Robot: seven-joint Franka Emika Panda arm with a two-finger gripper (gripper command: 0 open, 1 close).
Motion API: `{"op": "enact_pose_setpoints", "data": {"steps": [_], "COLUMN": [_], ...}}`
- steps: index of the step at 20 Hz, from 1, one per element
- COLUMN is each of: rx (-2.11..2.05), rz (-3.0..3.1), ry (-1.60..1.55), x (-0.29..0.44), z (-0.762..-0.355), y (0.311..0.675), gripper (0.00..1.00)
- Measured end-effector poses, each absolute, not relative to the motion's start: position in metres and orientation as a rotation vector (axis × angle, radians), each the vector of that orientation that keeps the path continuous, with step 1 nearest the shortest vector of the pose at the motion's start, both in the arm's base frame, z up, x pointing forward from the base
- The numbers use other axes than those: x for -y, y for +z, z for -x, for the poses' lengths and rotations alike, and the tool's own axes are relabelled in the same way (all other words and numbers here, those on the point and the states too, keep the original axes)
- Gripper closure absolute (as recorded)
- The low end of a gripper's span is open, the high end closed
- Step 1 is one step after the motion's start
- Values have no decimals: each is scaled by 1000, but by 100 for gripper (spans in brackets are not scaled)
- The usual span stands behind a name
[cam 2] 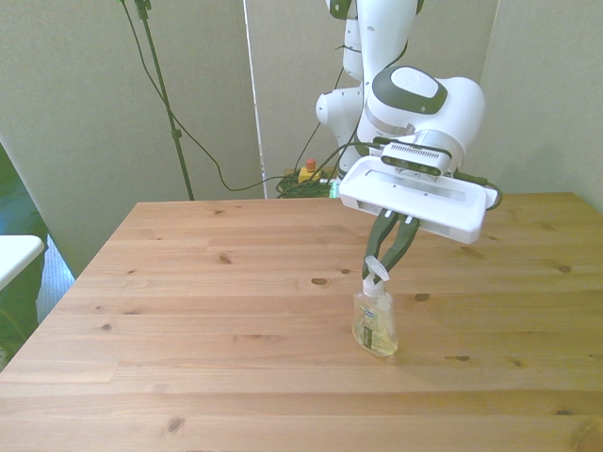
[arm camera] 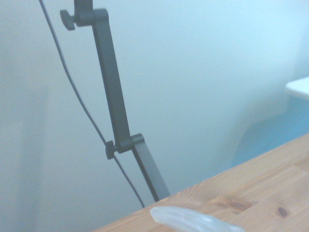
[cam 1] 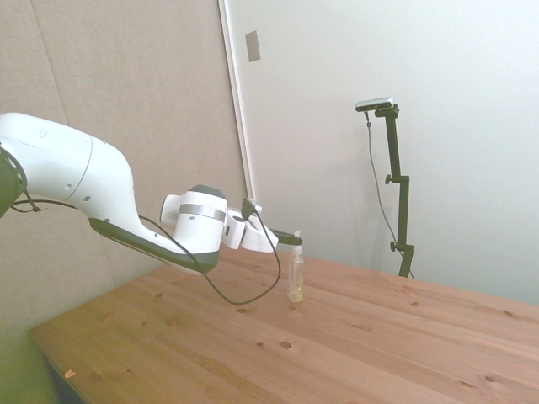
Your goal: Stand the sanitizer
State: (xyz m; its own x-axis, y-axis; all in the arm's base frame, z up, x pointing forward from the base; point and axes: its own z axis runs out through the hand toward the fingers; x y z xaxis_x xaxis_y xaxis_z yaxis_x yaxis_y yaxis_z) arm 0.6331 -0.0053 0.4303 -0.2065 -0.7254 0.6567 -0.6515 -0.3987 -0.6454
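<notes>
The sanitizer [cam 2: 374, 325] stands upright on the table [cam 2: 188, 311], right of centre in the front view. The gripper [cam 2: 381, 266] clasps its white pump from the side.

Sanitizer [cam 2: 375, 325] upright on the table [cam 2: 188, 320], toward the front view's right; gripper [cam 2: 384, 262] steeply tilted, jaws flanking its pump.

The sanitizer [cam 2: 375, 320] — clear, yellowish liquid — stands upright on the table [cam 2: 188, 282].
</notes>
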Motion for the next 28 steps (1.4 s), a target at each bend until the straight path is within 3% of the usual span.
{"op": "enact_pose_setpoints", "data": {"steps": [4, 22, 23, 28], "rx": [-1671, -1701, -1701, -1703], "rz": [1870, 1939, 1939, 1951], "ry": [-1766, -1738, -1737, -1725], "x": [1, 6, 6, 5], "z": [-646, -654, -654, -652], "y": [459, 419, 419, 414], "gripper": [100, 100, 0, 0]}}
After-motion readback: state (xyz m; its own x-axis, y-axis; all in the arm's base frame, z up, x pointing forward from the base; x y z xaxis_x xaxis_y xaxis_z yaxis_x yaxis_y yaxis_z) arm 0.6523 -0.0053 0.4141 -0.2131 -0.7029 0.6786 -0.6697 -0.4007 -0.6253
